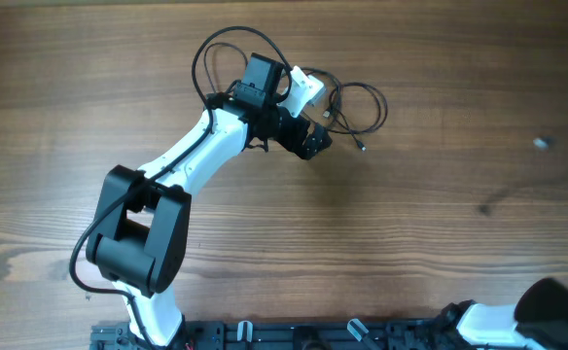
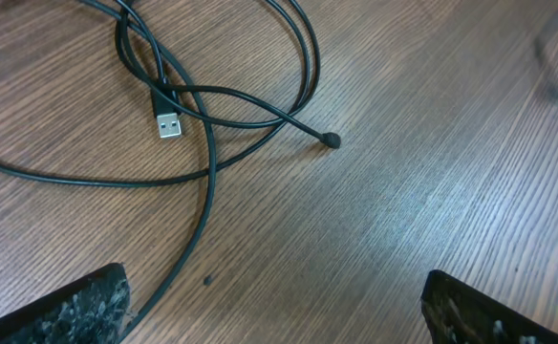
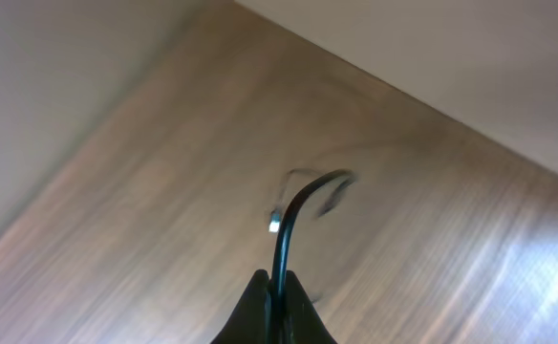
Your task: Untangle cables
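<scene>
While the left gripper (image 2: 274, 287) hangs wide open over the tangled cables (image 2: 212, 105) on the table (image 2: 432, 143), the right gripper (image 3: 274, 280) pinches one thin cable (image 3: 293, 205) tight.

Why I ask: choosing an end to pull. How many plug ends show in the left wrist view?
2: a silver USB plug among thin black cables, a round black tip to its right. More may be hidden.

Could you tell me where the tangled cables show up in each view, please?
Overhead: cables top centre, by the left gripper.
Left wrist: upper left, USB plug among them.
Right wrist: tangle absent; a single cable pinched in the right gripper.
Shared landmark: wood-grain table.
</scene>
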### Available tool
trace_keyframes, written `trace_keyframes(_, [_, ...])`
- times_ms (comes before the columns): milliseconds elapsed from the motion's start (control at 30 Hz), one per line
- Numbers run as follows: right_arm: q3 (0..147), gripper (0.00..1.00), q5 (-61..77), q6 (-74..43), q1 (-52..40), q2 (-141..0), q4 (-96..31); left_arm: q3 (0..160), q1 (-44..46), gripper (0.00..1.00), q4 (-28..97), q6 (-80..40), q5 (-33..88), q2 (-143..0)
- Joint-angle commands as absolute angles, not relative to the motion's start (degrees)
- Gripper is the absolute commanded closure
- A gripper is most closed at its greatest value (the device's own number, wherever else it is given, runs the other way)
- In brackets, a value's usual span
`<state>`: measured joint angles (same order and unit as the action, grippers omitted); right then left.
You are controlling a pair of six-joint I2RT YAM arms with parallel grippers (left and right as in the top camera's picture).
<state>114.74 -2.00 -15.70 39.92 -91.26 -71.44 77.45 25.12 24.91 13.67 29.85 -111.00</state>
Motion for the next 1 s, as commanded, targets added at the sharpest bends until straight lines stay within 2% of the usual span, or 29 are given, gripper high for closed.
trace_keyframes(0, [114.9, 0.96, 1.9, -20.1, 47.9, -93.3, -71.5, 78.0, 24.9, 0.0, 24.9, 10.1, 29.7, -107.9])
trace_keyframes(67, [114.9, 0.96, 6.5, -20.1, 52.0, -93.3, -70.7, 78.0, 24.9, 0.0, 24.7, 9.7, 29.8, -106.7])
trace_keyframes(167, [114.9, 0.96, 5.5, -21.8, 54.7, -93.3, -70.8, 78.0, 24.9, 0.0, 24.7, 8.1, 30.2, -105.8])
trace_keyframes(400, [114.7, 0.96, -2.6, -28.1, 54.9, -95.2, -71.0, 78.0, 24.9, 0.0, 25.0, 8.1, 30.6, -105.7])
trace_keyframes(700, [114.7, 0.96, -2.5, -31.7, 55.0, -118.1, -70.8, 78.0, 24.9, 0.0, 26.8, 7.0, 30.8, -105.7])
trace_keyframes(967, [114.6, 0.96, -3.4, -32.1, 55.2, -122.0, -71.2, 78.0, 24.9, 0.0, 26.7, 7.0, 31.1, -105.7])
